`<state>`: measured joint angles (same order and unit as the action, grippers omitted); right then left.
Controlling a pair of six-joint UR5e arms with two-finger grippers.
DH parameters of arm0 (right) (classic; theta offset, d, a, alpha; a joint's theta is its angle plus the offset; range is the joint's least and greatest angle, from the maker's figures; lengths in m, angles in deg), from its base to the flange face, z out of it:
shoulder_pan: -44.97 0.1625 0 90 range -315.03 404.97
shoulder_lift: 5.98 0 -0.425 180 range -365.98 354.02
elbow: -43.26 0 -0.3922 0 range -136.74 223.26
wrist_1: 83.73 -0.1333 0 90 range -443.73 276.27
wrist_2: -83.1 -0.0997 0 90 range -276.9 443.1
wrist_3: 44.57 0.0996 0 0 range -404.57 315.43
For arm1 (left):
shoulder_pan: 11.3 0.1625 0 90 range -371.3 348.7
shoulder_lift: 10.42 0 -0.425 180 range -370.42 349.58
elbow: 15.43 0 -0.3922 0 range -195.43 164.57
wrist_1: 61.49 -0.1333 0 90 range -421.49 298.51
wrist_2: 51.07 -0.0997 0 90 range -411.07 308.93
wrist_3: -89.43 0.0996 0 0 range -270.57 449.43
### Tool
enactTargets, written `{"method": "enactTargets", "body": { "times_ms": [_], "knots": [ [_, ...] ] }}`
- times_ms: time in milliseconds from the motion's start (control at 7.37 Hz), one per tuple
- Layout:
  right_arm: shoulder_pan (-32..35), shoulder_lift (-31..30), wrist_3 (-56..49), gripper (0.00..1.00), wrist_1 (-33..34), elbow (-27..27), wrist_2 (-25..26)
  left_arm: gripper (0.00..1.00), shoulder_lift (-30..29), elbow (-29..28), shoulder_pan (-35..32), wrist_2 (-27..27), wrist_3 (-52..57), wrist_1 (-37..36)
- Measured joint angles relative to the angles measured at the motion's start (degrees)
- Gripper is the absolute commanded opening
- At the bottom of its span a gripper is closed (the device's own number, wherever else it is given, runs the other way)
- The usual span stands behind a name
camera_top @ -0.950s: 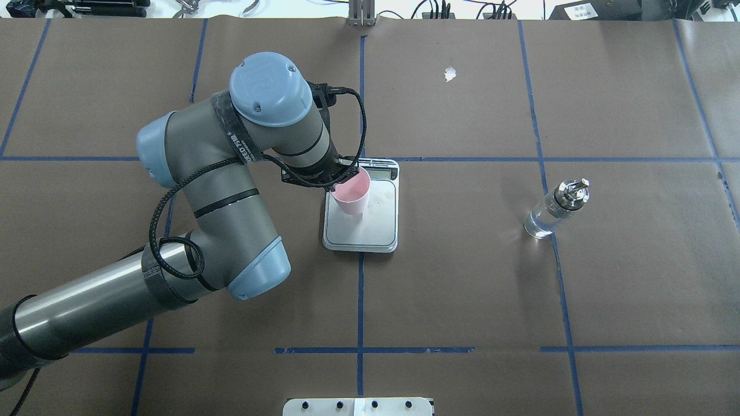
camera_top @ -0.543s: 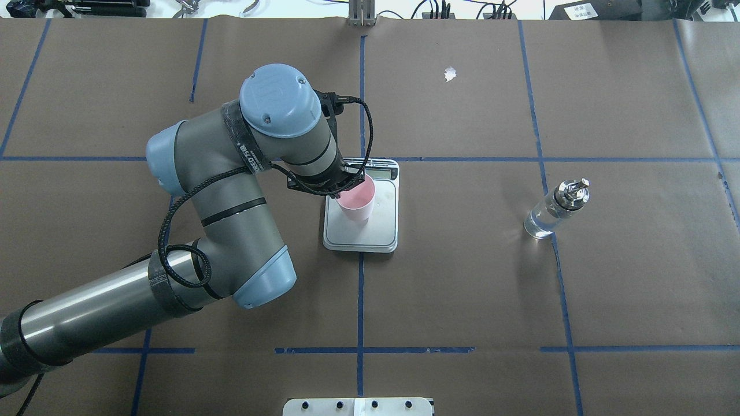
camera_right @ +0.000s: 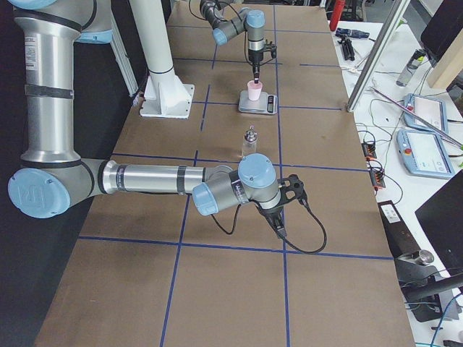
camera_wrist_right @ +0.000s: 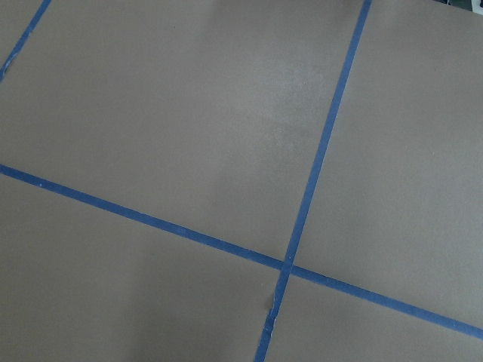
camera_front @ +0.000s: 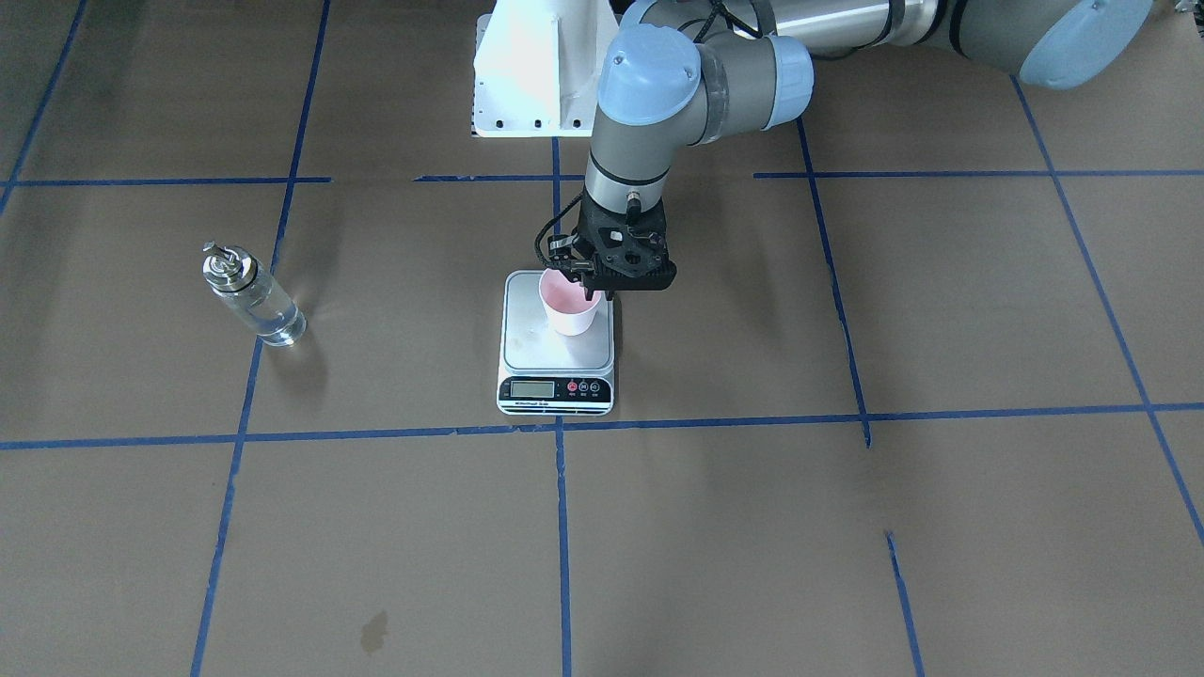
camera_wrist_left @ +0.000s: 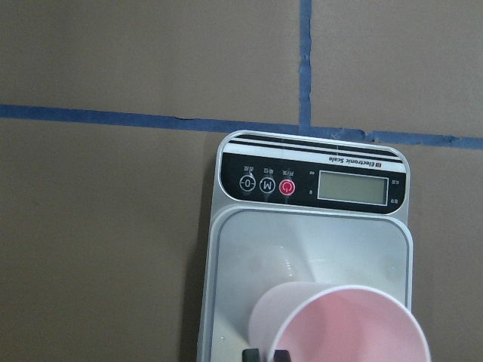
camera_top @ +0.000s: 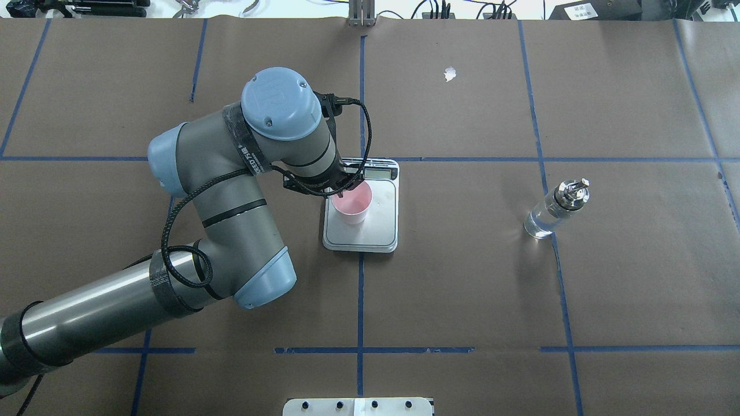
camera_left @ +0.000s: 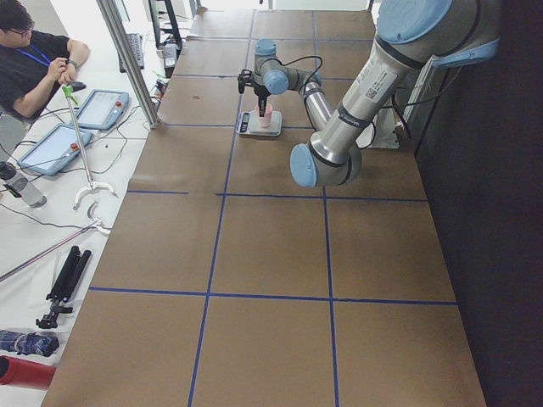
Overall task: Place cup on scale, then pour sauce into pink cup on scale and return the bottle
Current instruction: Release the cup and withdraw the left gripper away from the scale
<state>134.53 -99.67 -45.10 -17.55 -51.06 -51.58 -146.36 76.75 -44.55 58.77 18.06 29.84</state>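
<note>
Empty cup (camera_top: 350, 203) on scale (camera_top: 382, 223) — bottle (camera_top: 555, 209) w/ clear liquid (camera_top: 539, 225) well apart.

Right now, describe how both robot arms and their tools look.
Both arms are silver-grey metal tubes with pale blue joint caps. The left arm has black bands, white lettering on one, and a black braided cable looping to the black left tool. The right arm also carries a black cable and a black right tool.

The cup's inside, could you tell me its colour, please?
Pale pink; the cup shows best in left wrist view.
</note>
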Motion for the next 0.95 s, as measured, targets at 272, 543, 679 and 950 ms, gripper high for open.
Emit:
{"method": "enactTargets", "body": {
  "times_ms": [272, 543, 679, 950],
  "knots": [
    [0.0, 0.1, 0.0, 1.0, 0.0, -0.3, -0.1, 1.0, 0.4, 1.1, -0.1, -0.2, 1.4, -0.1],
    [-0.3, 0.5, 0.0, 1.0, -1.3, -1.4, -0.3, 1.0, 2.1, 5.6, -2.4, -0.2, 7.2, -1.8],
    [-1.2, 0.7, 0.9, 1.0, -4.4, -1.8, -0.5, 1.0, 4.2, 8.8, -5.0, 0.0, 12.5, -3.5],
    [-5.3, 0.5, 13.3, 1.0, -14.2, -2.5, -0.4, 1.0, 10.0, 13.1, -14.1, 2.0, 28.3, -6.0]
  ]
}}
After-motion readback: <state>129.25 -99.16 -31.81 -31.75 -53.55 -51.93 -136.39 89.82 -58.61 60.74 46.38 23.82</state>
